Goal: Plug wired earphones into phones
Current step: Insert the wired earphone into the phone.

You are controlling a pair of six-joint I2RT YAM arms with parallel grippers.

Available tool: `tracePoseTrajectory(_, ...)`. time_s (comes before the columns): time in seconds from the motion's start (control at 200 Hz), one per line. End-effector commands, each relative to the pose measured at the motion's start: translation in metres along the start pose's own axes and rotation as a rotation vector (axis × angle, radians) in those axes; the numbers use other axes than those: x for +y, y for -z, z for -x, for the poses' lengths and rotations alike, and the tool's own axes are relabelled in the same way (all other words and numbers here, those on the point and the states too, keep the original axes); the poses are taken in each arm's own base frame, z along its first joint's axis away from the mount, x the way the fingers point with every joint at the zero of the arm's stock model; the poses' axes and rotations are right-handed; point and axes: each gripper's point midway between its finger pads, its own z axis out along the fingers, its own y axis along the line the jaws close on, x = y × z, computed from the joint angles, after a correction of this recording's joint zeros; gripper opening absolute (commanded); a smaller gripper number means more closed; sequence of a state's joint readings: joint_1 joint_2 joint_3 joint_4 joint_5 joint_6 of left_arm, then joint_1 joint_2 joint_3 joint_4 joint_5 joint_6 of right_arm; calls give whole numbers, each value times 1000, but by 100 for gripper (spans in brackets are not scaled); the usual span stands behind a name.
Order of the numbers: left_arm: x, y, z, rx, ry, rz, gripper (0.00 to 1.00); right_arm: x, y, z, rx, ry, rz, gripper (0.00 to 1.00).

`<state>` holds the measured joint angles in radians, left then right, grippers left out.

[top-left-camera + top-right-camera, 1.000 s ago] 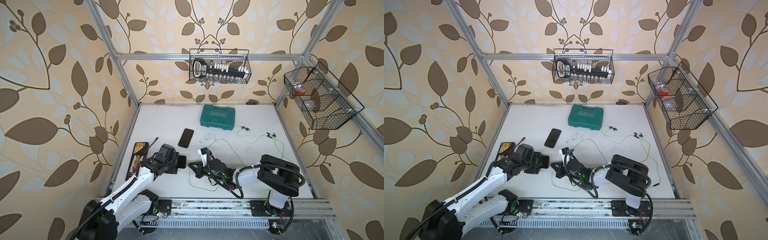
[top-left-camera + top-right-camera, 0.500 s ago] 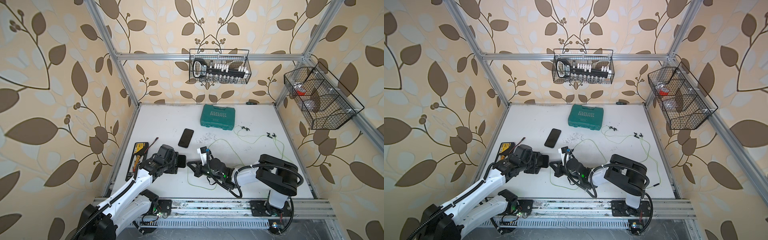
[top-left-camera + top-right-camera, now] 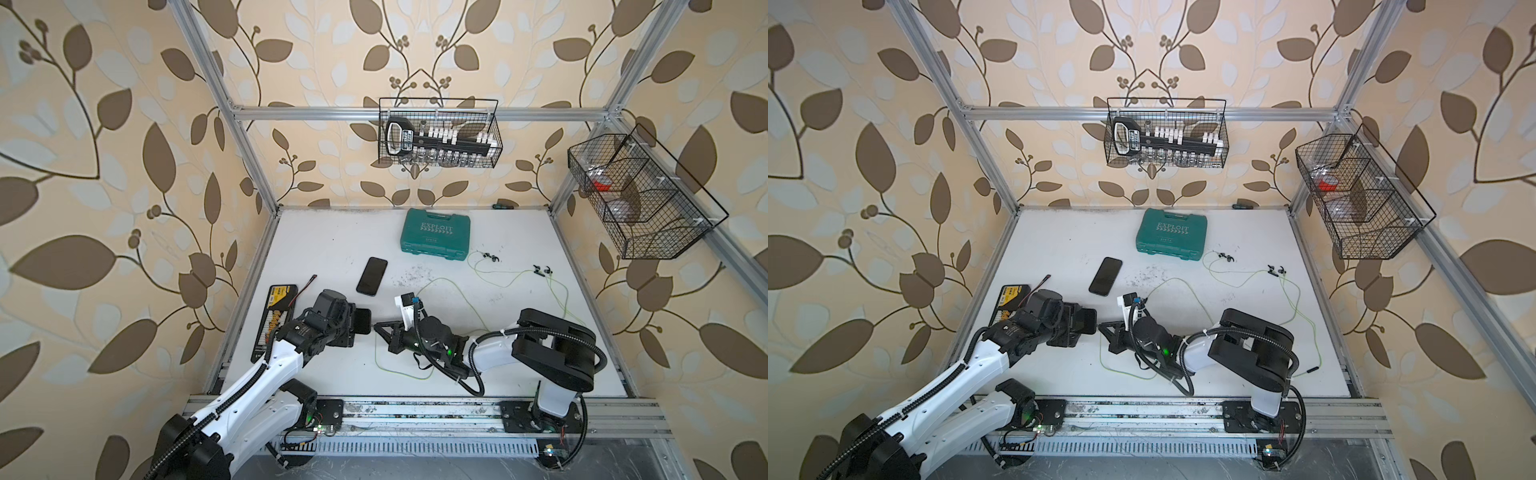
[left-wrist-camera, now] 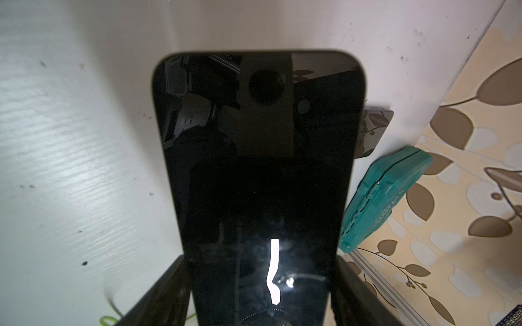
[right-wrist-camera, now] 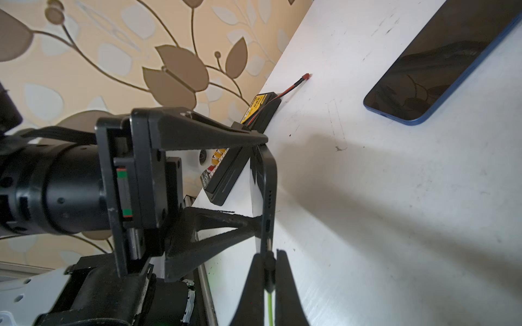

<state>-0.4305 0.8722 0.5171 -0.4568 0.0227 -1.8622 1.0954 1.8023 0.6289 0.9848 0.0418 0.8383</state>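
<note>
Light, stiff-looking little black plug, pinched by its body in the clenched right jaws, noses right at the bottom edge of the slick, glassy phone, clamped by its long sides in the left jaws over the tabletop, limp cable trailing.

Robot lab cell, aluminium frame, leaf-wallpaper panels, wire tool baskets

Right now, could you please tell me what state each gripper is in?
Left gripper: holding the flat, glossy black smartphone by its long edges.
Right gripper: shut on the small black plug of the thin yellow-green wired earphones.
</note>
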Motion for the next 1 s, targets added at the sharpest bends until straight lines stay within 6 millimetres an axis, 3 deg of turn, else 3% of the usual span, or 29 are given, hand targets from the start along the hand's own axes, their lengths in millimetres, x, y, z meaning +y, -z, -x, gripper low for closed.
tracePoseTrajectory(0.0,-4,3,3,-16,5,-25,61,8,-6,9,-34,-15,26,0)
tracePoseTrajectory(0.475,-3,5,3,-14,2,-26,61,6,-9,16,-54,-11,9,0)
tracePoseTrajectory(0.995,-9,8,0,-5,4,-45,61,6,-15,7,-20,5,4,0)
